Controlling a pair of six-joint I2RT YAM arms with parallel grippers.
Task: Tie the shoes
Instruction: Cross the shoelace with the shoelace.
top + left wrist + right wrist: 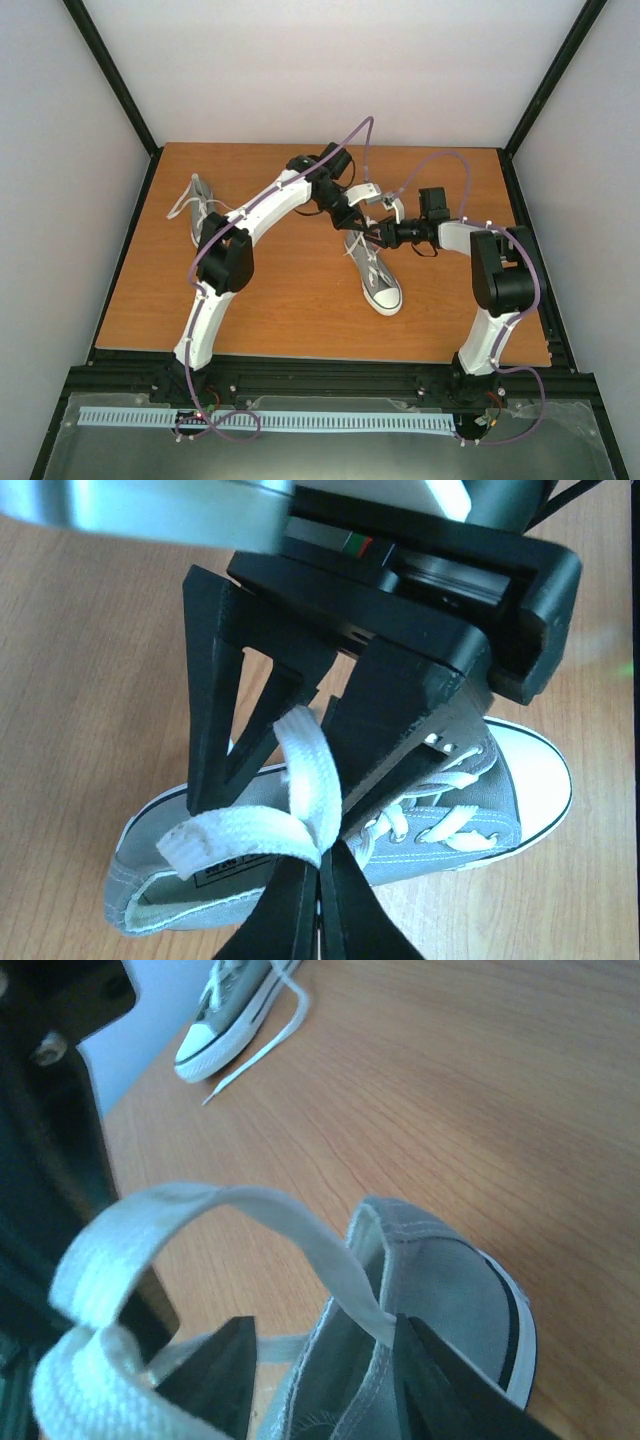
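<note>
One grey sneaker [380, 286] lies in the middle of the table, toe toward the near edge. It also shows in the left wrist view [470, 825] and the right wrist view [450, 1290]. My left gripper [349, 217] [322, 870] is shut on a loop of this shoe's white lace [240, 835], just above the ankle opening. My right gripper [373, 236] [325, 1355] is open over the heel opening. The lace loop [250, 1205] arches between its jaws and touches the right finger [440, 1380]. The second sneaker [207, 216] [225, 1010] lies at the far left, apart from both grippers.
A loose lace end [265, 1050] trails from the second sneaker onto the wooden table [290, 290]. Both arms meet above the middle shoe. White walls and a black frame enclose the table on three sides.
</note>
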